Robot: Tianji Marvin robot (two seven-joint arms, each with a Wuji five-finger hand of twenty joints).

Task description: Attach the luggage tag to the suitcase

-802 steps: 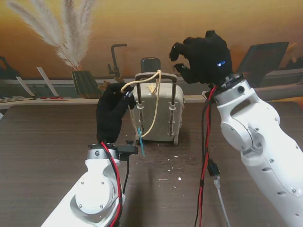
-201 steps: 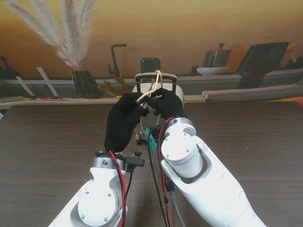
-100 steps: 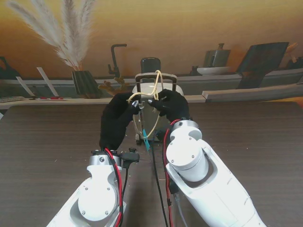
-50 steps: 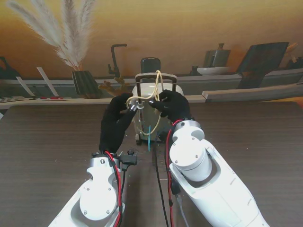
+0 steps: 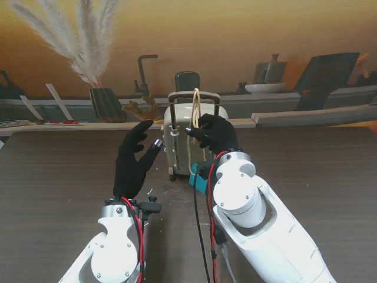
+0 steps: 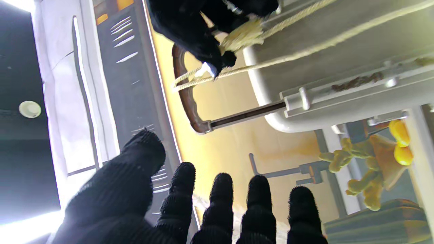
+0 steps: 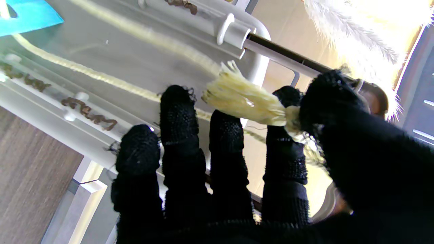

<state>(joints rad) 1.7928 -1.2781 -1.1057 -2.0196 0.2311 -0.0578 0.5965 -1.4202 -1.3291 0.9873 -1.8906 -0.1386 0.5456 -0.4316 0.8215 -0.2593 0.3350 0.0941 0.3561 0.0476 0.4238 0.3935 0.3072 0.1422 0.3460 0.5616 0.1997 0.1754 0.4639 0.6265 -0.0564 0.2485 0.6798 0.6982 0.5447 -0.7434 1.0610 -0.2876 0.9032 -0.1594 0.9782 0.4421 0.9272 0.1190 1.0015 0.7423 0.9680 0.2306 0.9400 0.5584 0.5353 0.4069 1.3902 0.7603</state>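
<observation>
A small cream suitcase point(image 5: 175, 141) stands upright at the table's middle, its brown pull handle point(image 5: 194, 94) raised. A pale cord point(image 5: 195, 105) hangs looped over that handle. My right hand point(image 5: 213, 132) is shut on the cord's frayed knotted end point(image 7: 244, 101), pinched between thumb and forefinger against the suitcase point(image 7: 135, 51). The teal luggage tag point(image 5: 199, 180) dangles low beside my right forearm and also shows in the right wrist view point(image 7: 27, 15). My left hand point(image 5: 132, 162) is open, fingers point(image 6: 220, 200) spread, left of the suitcase point(image 6: 339, 67) and touching nothing.
Pale crumbs point(image 5: 171, 190) lie on the dark wooden table point(image 5: 59, 177) in front of the suitcase. Behind it runs a printed backdrop with pampas grass point(image 5: 82, 41), a dark pot point(image 5: 106, 105) and a yellow figure point(image 5: 141, 109). Red and black cables point(image 5: 203, 236) run along both forearms.
My left hand has let go of the cord, opened and drawn back toward me. The cord loop now hangs straight from the handle, and the teal tag has swung toward my right forearm.
</observation>
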